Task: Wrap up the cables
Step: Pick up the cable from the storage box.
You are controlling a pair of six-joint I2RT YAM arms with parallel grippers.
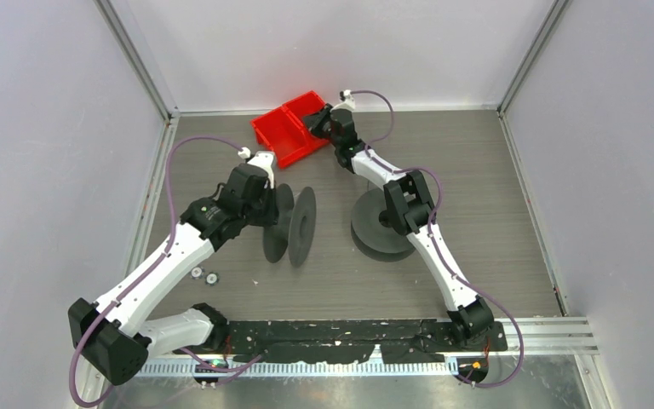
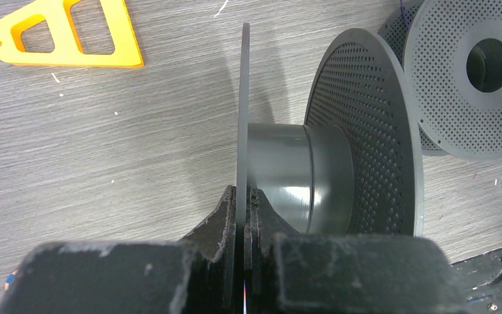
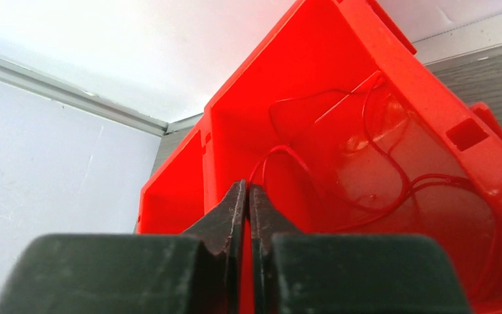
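Right gripper (image 3: 246,186) closed to a sliver, tips inside the red bin (image 3: 287,78). Thin red cable (image 3: 392,170) tangled just beyond them, unclear whether pinched. Left gripper (image 2: 242,193) clamped on the flange of an upright grey spool (image 2: 301,176). Hub bare, so all wrapping left. Cable visible only from the right wrist.

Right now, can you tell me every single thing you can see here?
wire: one tangle, red, inside a bin
bins: two, red, side by side, table's far edge
reels: two, dark grey, one upright mid-table, one flat to its right
triangle: one, orange, flat on table
small bits: two, pale, table's near left
table: one, grey
left gripper: black, shut on upright reel's rim
right gripper: black, shut, tips at the wire
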